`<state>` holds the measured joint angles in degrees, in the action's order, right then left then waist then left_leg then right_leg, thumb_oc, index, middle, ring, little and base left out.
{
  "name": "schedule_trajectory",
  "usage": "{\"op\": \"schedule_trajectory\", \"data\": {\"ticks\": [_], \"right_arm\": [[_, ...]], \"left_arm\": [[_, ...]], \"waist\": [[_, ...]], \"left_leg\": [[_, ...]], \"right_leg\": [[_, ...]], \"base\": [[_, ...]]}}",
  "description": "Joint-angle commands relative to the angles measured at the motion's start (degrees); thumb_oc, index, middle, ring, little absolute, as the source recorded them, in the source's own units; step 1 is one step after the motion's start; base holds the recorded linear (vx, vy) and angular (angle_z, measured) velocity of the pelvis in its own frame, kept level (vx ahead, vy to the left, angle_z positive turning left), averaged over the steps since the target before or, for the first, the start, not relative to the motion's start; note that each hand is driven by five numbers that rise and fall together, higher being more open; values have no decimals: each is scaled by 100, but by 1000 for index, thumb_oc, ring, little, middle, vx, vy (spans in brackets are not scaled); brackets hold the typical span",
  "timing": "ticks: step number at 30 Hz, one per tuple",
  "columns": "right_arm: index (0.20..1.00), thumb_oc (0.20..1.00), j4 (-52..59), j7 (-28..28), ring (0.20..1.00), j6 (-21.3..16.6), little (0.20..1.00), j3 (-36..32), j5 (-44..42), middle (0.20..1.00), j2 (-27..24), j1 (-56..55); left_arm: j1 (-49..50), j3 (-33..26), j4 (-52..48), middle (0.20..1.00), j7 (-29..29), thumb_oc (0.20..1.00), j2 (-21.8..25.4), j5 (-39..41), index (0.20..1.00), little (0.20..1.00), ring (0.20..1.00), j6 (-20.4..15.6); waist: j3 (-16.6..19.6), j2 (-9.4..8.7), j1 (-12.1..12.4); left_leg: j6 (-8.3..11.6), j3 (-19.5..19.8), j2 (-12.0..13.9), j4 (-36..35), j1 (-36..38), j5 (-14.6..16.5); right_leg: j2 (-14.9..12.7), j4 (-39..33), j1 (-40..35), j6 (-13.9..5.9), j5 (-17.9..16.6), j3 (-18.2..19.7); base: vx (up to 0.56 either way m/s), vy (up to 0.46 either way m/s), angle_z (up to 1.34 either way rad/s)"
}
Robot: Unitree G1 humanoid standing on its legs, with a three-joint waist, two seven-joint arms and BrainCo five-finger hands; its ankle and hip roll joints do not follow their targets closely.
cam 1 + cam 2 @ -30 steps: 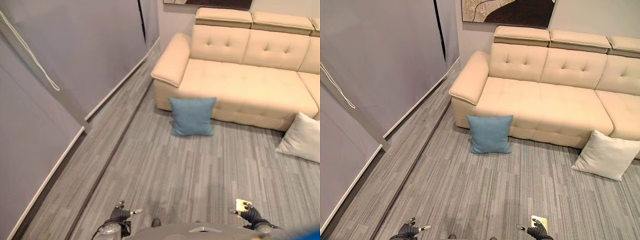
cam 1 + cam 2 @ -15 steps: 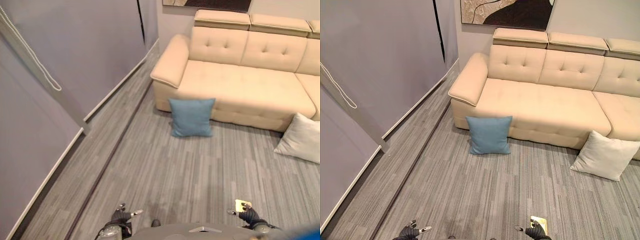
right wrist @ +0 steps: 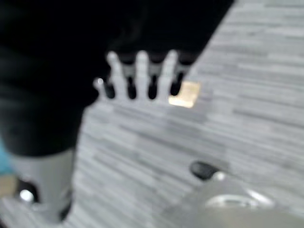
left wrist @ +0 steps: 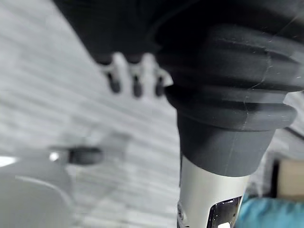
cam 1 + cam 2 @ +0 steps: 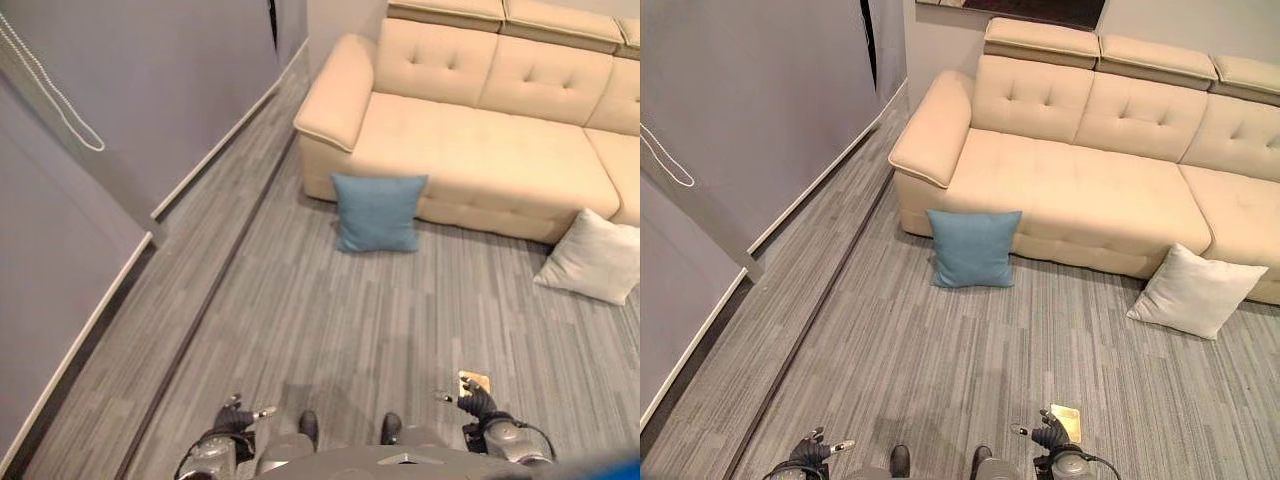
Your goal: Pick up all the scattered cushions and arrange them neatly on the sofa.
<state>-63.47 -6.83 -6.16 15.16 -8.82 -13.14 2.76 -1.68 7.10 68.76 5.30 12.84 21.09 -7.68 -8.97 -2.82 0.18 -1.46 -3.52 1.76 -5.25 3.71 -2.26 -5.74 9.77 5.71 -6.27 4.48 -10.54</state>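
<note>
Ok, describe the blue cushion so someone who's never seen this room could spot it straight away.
Find the long cream sofa against the far wall, then go to its armrest end. The blue cushion stands upright on the grey floor, leaning against the sofa's front. The other cushion down there, the white cushion, lies further along towards the sofa's other end.

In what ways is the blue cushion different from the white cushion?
The blue cushion stands upright against the sofa front near its armrest; the white cushion leans tilted, further to the robot's right. The blue one shows a square face; the white one appears skewed. Both are on the floor, touched by neither robot hand.
</note>
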Motion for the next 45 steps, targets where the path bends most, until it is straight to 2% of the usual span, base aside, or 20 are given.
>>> {"op": "schedule_trajectory", "data": {"ticks": [1,4,7,9,11,12,15,16,20,22,24,27,29,30,31,34,38,40,43,45], "right_arm": [[1000,1000,117,-66,1000,-123,1000,115,75,1000,-200,129],[1000,1000,75,-64,1000,-132,1000,112,60,1000,-255,44],[1000,1000,11,-75,1000,-159,1000,69,-85,1000,-353,29],[1000,1000,-4,-86,1000,-181,1000,94,-96,1000,-389,45],[1000,1000,-76,-73,1000,-162,1000,35,-244,1000,-391,41],[1000,1000,-92,-70,1000,-160,1000,47,-230,1000,-378,37],[1000,1000,-115,-77,1000,-168,1000,110,-207,1000,-328,38],[1000,1000,-125,-69,1000,-162,1000,120,-215,1000,-309,43],[1000,1000,-28,-32,1000,-173,1000,86,-161,1000,-179,-7],[1000,1000,-46,-20,1000,-157,1000,107,-66,1000,-108,42],[1000,1000,20,-13,1000,-167,1000,138,-66,1000,-96,82],[1000,1000,75,26,1000,-150,1000,173,-59,1000,-77,53],[1000,1000,57,38,1000,-138,1000,188,-26,1000,-102,39],[1000,1000,77,46,1000,-137,1000,196,-25,1000,-121,69],[1000,1000,77,46,1000,-137,1000,197,-25,1000,-121,69],[1000,1000,97,44,1000,-142,1000,209,-31,1000,-156,113],[1000,1000,101,54,1000,-118,1000,202,1,1000,-171,118],[1000,1000,23,55,1000,-132,1000,219,-6,1000,-198,73],[1000,1000,48,52,1000,-161,1000,143,-77,1000,-278,11],[1000,1000,42,56,1000,-197,1000,168,-164,1000,-329,8]], "left_arm": [[-231,20,-35,1000,40,1000,-52,-88,1000,1000,1000,-93],[-236,92,10,1000,23,1000,-124,-83,1000,1000,1000,-88],[-302,315,-61,1000,-25,1000,-130,-167,1000,1000,1000,-95],[-341,362,-41,1000,-35,1000,-163,-176,1000,1000,1000,-86],[-385,453,-112,1000,-37,1000,-173,-191,1000,1000,1000,-64],[-379,451,-97,1000,-41,1000,-184,-213,1000,1000,1000,-58],[-336,422,-37,1000,-28,1000,-191,-232,1000,1000,1000,-58],[-322,402,-19,1000,-24,1000,-176,-212,1000,1000,1000,-57],[-177,262,5,1000,-45,1000,-156,-154,1000,1000,1000,-41],[-168,263,-43,1000,-49,1000,-108,-155,1000,1000,1000,-37],[-212,279,-103,1000,-46,1000,-51,-137,1000,1000,1000,-45],[-233,302,-137,1000,-42,1000,1,-220,1000,1000,1000,-36],[-236,303,-157,1000,-37,1000,29,-236,1000,1000,1000,-45],[-270,285,-93,1000,-63,1000,32,-285,1000,1000,1000,-39],[-270,284,-91,1000,-63,1000,31,-285,1000,1000,1000,-40],[-325,283,-68,1000,-70,1000,18,-335,1000,1000,1000,-47],[-336,263,-2,1000,-63,1000,-11,-362,1000,1000,1000,-52],[-314,295,90,1000,-89,1000,-70,-402,1000,1000,1000,-53],[-316,363,113,1000,-109,1000,-107,-428,1000,1000,1000,-42],[-410,476,62,1000,-135,1000,-135,-418,1000,1000,1000,-44]], "waist": [[-63,-90,-86],[49,-61,-175],[-21,-90,-200],[-113,-169,-159],[-126,-244,-43],[-111,-234,-23],[-74,-166,100],[-74,-177,145],[56,-214,150],[-9,-214,154],[-104,-156,95],[-160,-104,93],[-154,-113,82],[-130,-157,47],[-144,-151,43],[-161,-242,-122],[-166,-261,-179],[-11,-251,-223],[71,-204,-260],[-17,-277,-273]], "left_leg": [[32,156,-465,486,556,870],[230,278,-341,722,615,851],[693,134,-108,2049,90,397],[750,39,-10,2621,-218,224],[471,-260,-96,1570,-911,305],[447,-274,-113,1377,-993,217],[526,-292,-105,756,-1408,-468],[542,-244,-102,766,-1459,-522],[283,-278,-231,765,-1131,-225],[34,-351,-341,801,-812,53],[-60,-309,-319,770,-594,139],[-149,-277,-325,835,-405,361],[-135,-185,-357,763,-243,433],[-104,-120,-408,670,-101,502],[-102,-114,-401,665,-80,507],[-27,128,-515,545,267,675],[25,205,-528,563,438,797],[80,327,-509,626,542,887],[362,245,-357,1050,441,737],[647,40,-172,2111,-30,451]], "right_leg": [[-34,-474,191,-193,-848,-184],[183,-551,2,-20,-651,-37],[229,-733,-380,189,-567,-232],[248,-882,-621,285,-493,-306],[277,-1227,-984,232,-350,-331],[310,-1247,-1029,228,-324,-314],[476,-1327,-1292,223,-160,-147],[468,-1283,-1345,224,-93,-66],[278,-451,-1254,46,94,-21],[-24,750,-801,-283,-329,51],[-33,1326,-441,-290,-559,127],[-148,1667,-176,-216,-569,19],[-108,1288,-41,-144,-488,-32],[-46,631,37,-113,-466,-67],[-38,615,9,-112,-467,-75],[139,-629,320,-193,-927,180],[143,-793,314,-225,-1045,87],[256,-818,122,-93,-970,302],[269,-936,-138,24,-870,9],[265,-1127,-480,175,-752,-164]], "base": [[294,-119,9],[259,-145,37],[186,-212,51],[159,-204,46],[365,-145,51],[322,4,70],[271,34,15],[281,92,-19],[263,160,-52],[260,257,-24],[173,153,-24],[223,122,12],[240,1,3],[254,-20,11],[270,-38,10],[309,-54,5],[252,-72,27],[335,-114,24],[231,-134,34],[160,-163,67]]}}
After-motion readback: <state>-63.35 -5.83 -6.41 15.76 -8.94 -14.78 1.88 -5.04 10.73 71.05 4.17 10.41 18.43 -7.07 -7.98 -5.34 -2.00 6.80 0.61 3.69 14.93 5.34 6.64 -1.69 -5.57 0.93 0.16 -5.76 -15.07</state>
